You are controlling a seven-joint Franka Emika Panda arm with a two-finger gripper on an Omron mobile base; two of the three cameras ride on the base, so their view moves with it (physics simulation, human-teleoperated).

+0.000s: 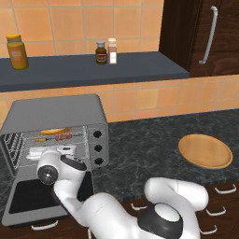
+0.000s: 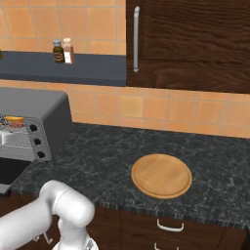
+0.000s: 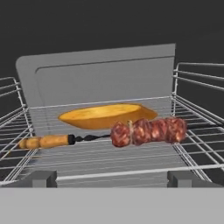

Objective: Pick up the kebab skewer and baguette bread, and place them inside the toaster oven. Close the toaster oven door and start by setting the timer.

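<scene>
The grey toaster oven [image 1: 56, 109] stands on the left of the counter with its door [image 1: 32, 198] dropped flat. Inside, the golden baguette bread [image 3: 107, 115] lies on the wire rack [image 3: 109, 157] toward the back. The kebab skewer [image 3: 146, 131] lies just in front of it, meat chunks to the right and handle to the left. Both also show in the left base view, the baguette bread [image 1: 56, 131] above the kebab skewer [image 1: 60, 138]. My gripper [image 3: 111, 179] is at the oven mouth, open and empty, its fingertips [image 3: 39, 178] wide apart short of the skewer.
Three black knobs [image 1: 98, 148] line the oven's right panel. A round wooden plate [image 1: 205, 151] lies bare on the dark counter to the right. On the shelf above stand spice bottles [image 1: 106, 51] and a yellow jar [image 1: 17, 51]. My arm crosses above the lowered door.
</scene>
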